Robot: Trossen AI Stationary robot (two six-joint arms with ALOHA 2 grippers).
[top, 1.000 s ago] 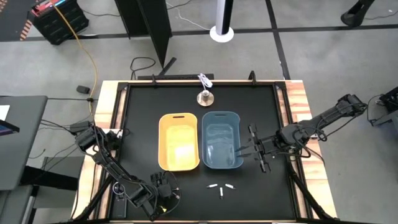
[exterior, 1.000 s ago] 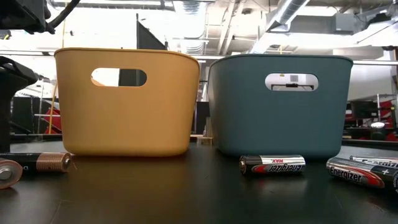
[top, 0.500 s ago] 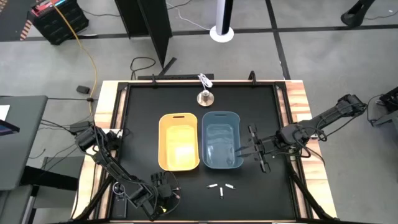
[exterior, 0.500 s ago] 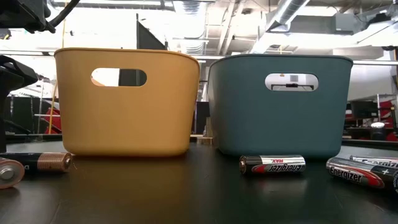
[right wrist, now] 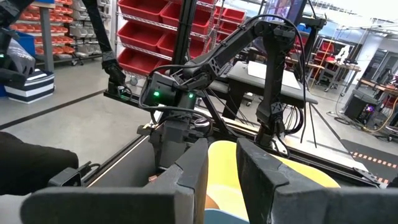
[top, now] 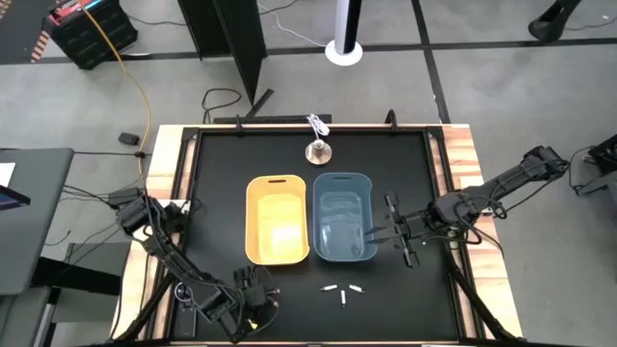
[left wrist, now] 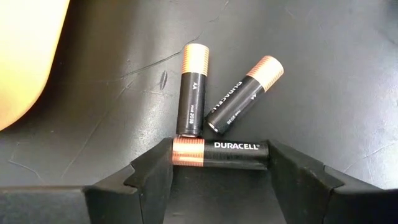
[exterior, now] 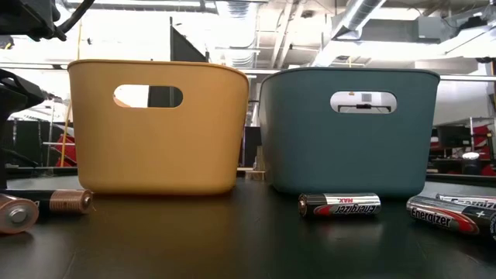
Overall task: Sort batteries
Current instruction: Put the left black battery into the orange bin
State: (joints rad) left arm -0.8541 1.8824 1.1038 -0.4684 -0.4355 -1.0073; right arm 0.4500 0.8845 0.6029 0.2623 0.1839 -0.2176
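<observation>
Two tubs sit side by side at the centre of the black table (top: pixel 212 193) in the high view: a yellow tub (top: pixel 278 220) on the left and a blue tub (top: pixel 344 217) touching it on the right. Left gripper (top: pixel 253 301) is low at the bottom left of the high view, near the table's front edge and below the yellow tub. In the left wrist view its fingers (left wrist: pixel 149 174) are spread, with one black-and-copper battery (left wrist: pixel 219 154) lying crosswise between the tips, clamped end to end. Two more copper-top batteries lie just beyond on the table: one (left wrist: pixel 191 89) with its dark end touching the cradled one, the other (left wrist: pixel 244 93) tilted just beside it, dark ends nearly meeting. In the low view, copper-top cells (exterior: pixel 66 202) show at the far left edge in front of the yellow tub. Three white-silver batteries (top: pixel 344 290) lie in a loose cluster below the blue tub in the high view; the low view shows them as black-and-silver cells in front of the blue tub, one (exterior: pixel 339 204) centre right and others (exterior: pixel 449 213) at the right edge. Right gripper (top: pixel 388 234) hangs at the blue tub's right rim, centre right of the high view; in the right wrist view its fingers (right wrist: pixel 193 168) stand a narrow gap apart with nothing between them. A silver bell-shaped object (top: pixel 318 150) stands above the tubs near the table's far edge.
</observation>
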